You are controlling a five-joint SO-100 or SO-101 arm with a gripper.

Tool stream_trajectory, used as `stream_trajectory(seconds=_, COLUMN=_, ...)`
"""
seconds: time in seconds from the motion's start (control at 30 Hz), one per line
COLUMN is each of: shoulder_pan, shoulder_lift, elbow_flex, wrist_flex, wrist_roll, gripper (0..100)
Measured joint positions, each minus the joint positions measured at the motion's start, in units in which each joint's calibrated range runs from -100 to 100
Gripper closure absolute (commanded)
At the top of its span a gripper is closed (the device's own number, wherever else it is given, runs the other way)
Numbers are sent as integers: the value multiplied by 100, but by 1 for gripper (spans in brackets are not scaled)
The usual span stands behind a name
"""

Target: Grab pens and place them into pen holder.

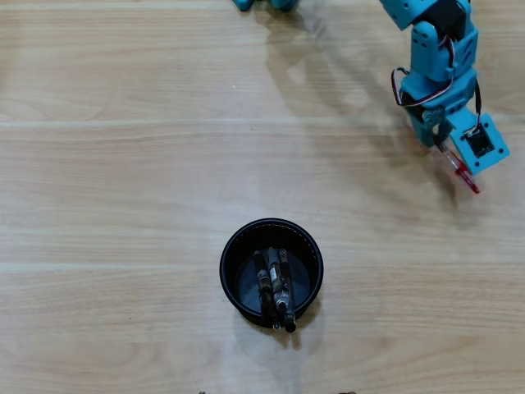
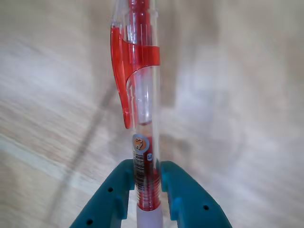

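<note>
My blue gripper is at the right of the overhead view, shut on a clear pen with a red clip. In the wrist view the two teal fingers clamp the pen near its grip end, and the pen points away with its red clip toward the top. The gripper holds the pen over the wooden table. The black round pen holder stands at the lower middle of the overhead view, well to the left of and below the gripper, with several dark pens inside it.
The light wooden table spreads across the whole overhead view. Bits of blue robot parts show at the top edge. The arm's shadow falls across the upper middle.
</note>
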Motion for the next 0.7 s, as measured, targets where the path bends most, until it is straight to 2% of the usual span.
stream_trajectory(seconds=0.1, shoulder_pan=388, shoulder_lift=-584, elbow_flex=-9, wrist_flex=-388, wrist_roll=558, gripper=98)
stream_trajectory(seconds=0.23, shoulder_pan=1393, shoulder_lift=-1540, elbow_flex=-27, wrist_flex=-1809, wrist_roll=1492, gripper=98)
stream_trajectory(seconds=0.33, shoulder_pan=2187, shoulder_lift=-1735, elbow_flex=9, wrist_flex=-2911, wrist_roll=1617, gripper=98)
stream_trajectory(seconds=0.4, shoulder_pan=2718, shoulder_lift=-1744, elbow_flex=204, wrist_flex=-3730, wrist_roll=1528, gripper=98)
stream_trajectory(seconds=0.5, shoulder_pan=3352, shoulder_lift=-1727, elbow_flex=655, wrist_flex=-4841, wrist_roll=1064, gripper=98)
stream_trajectory(seconds=0.7, shoulder_pan=3622, shoulder_lift=-982, elbow_flex=1169, wrist_flex=-6796, wrist_roll=245, gripper=98)
